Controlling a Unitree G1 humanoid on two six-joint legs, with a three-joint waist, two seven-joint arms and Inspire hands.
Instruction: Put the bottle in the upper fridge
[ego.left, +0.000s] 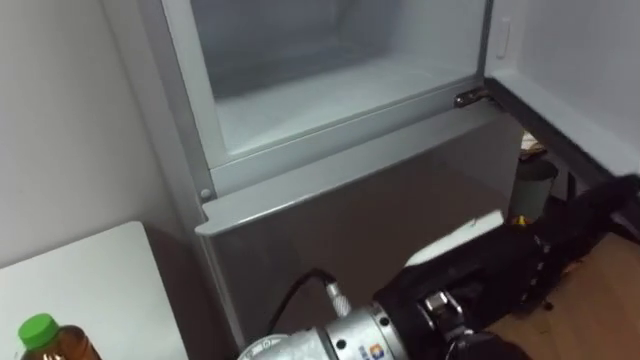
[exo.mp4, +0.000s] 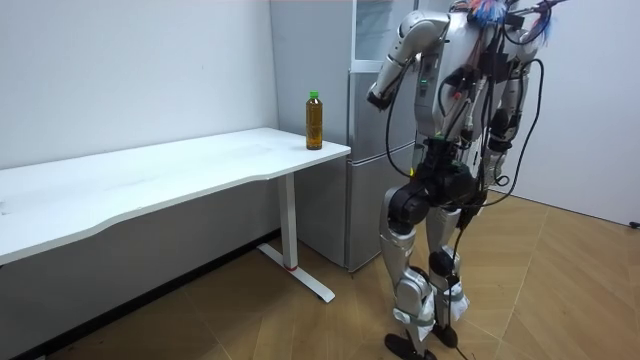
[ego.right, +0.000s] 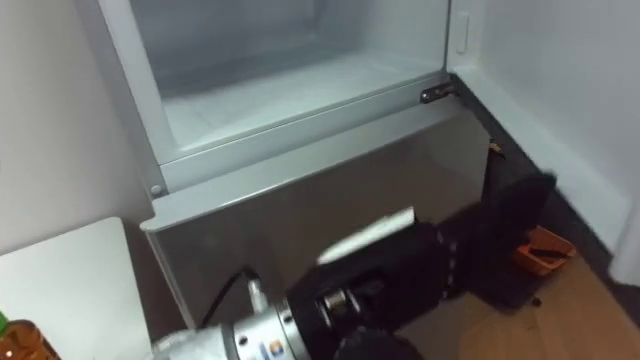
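The bottle (ego.left: 45, 342), amber with a green cap, stands on the corner of the white table (ego.left: 90, 280) at my lower left; in the room view the bottle (exo.mp4: 314, 120) is at the table end nearest the fridge. The upper fridge compartment (ego.left: 330, 90) is open and bare inside, and its door (ego.left: 570, 60) is swung out to my right. My left hand (ego.left: 590, 215) reaches across in front of the fridge, below the open compartment, with its fingers straight and holding nothing. My right hand (exo.mp4: 498, 150) hangs at my side.
The grey lower fridge door (ego.left: 350, 220) is closed. A dark bin (ego.left: 535, 185) and a small orange object (ego.right: 545, 250) sit on the wood floor at the right, under the open door. A white wall (ego.left: 70, 120) runs left of the fridge.
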